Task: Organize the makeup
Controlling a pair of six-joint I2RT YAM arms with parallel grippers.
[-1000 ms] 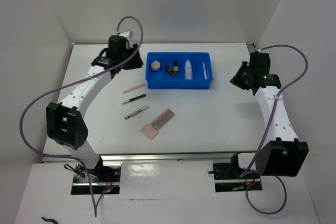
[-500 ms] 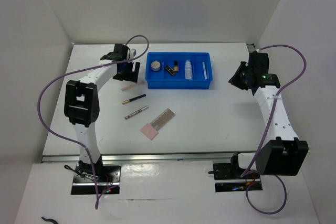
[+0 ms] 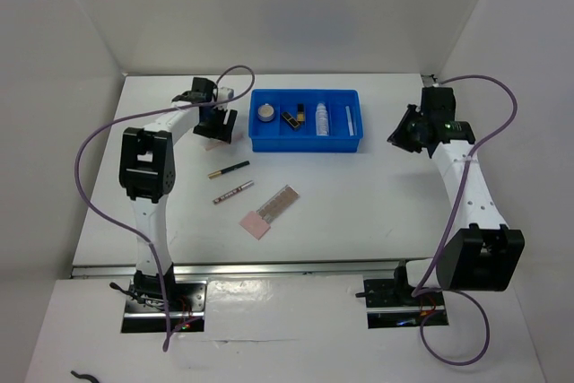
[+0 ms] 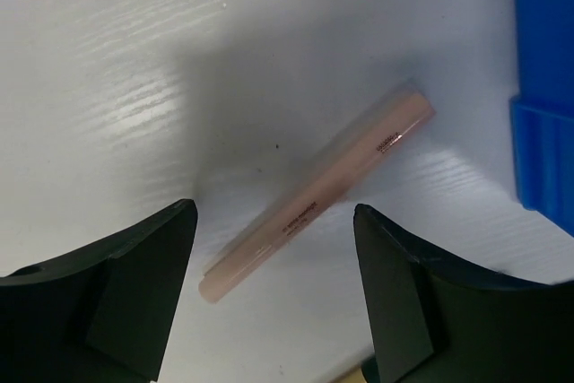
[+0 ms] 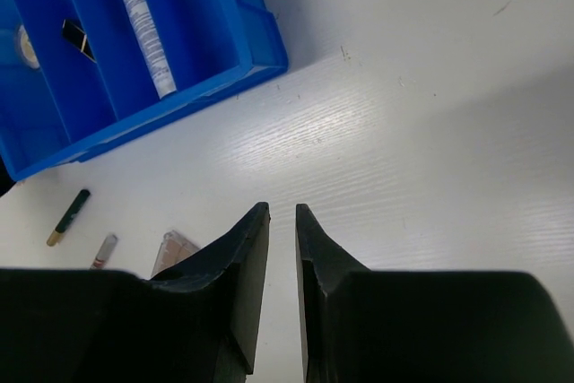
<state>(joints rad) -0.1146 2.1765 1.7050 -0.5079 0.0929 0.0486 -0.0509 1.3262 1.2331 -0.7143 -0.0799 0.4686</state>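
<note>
Top external: we count three pencils, one palette; left tool gapes over the pink pencil (ungripped); right tool closed, empty.

Pencils and palette lie on the table, before the tray, leftward.

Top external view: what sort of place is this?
Probably a lab robot test cell, not a home: plain white walls box in a white table, the left arm and right arm are bolted at its near edge, and a blue tray holds makeup like staged props.
</note>
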